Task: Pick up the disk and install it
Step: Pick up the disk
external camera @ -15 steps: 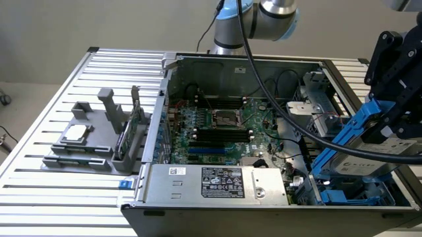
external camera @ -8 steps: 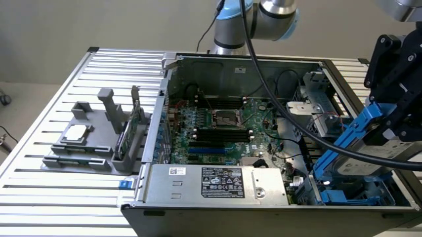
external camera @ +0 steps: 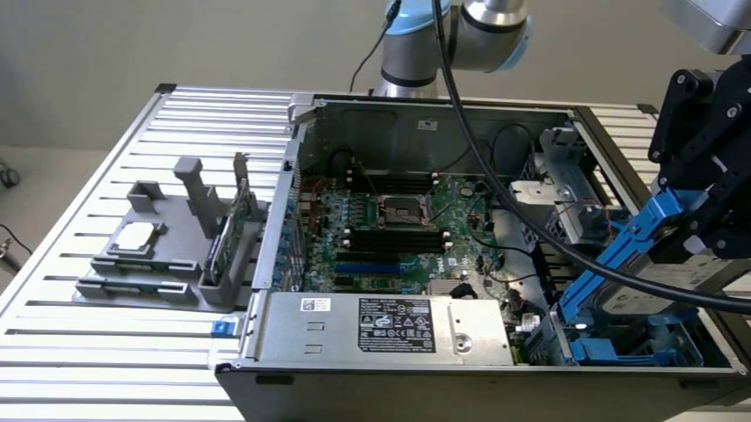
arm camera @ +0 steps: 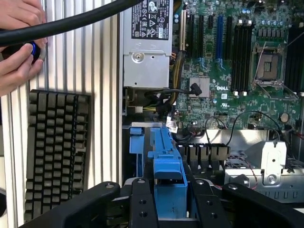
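Presently the gripper (external camera: 681, 233) stands over the corner of the open computer case (external camera: 551, 112) at the exterior view's lower right. Its black fingers (arm camera: 142, 204) are drawn in narrow and clamped on either side of the disk (external camera: 628, 246), gripping it by its blue carrier. The disk is clear of the table and held at a steep tilt: the upper end sits between the fingers and the lower end points down toward the drive bay (external camera: 622, 350), where blue caddies lie. Contact between disk and bay cannot be confirmed.

Inside the case, the motherboard (external camera: 388, 224) lies exposed with the CPU socket (external camera: 397, 209) at its middle, and the silver power supply (external camera: 388, 323) runs along the near edge. A thick black cable (external camera: 493, 171) hangs from the arm across the case.

On the slatted metal table (external camera: 83, 343), well apart from the case at the exterior view's left, a grey fixture (external camera: 158, 264) carries a small square chip (external camera: 135, 235).

The wrist view adds a dark keyboard (arm camera: 57, 147) beside the case and a person's hands (arm camera: 16, 52) on a small blue-ringed object.
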Tool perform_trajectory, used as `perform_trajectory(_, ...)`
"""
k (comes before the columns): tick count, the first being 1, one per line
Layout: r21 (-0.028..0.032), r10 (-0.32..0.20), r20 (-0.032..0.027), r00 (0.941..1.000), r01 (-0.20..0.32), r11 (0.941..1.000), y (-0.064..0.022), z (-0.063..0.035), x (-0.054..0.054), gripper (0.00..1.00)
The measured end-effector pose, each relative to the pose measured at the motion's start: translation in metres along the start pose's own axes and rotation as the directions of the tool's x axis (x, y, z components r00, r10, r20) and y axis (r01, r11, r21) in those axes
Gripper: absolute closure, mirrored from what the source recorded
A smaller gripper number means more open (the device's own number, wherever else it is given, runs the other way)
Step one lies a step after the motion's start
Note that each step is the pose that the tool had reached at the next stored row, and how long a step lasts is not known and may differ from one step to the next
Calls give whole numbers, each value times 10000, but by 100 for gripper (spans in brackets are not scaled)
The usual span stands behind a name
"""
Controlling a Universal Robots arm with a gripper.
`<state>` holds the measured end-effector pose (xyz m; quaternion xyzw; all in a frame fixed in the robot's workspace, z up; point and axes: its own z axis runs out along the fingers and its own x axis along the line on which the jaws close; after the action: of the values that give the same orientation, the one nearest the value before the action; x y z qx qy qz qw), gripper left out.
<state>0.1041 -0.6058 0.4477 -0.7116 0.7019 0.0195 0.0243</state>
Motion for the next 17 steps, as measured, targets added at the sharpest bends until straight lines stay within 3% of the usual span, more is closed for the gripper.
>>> perform_trajectory(17, -3, -75, 48, 10000, 75, 10000, -32, 65, 52, 67)
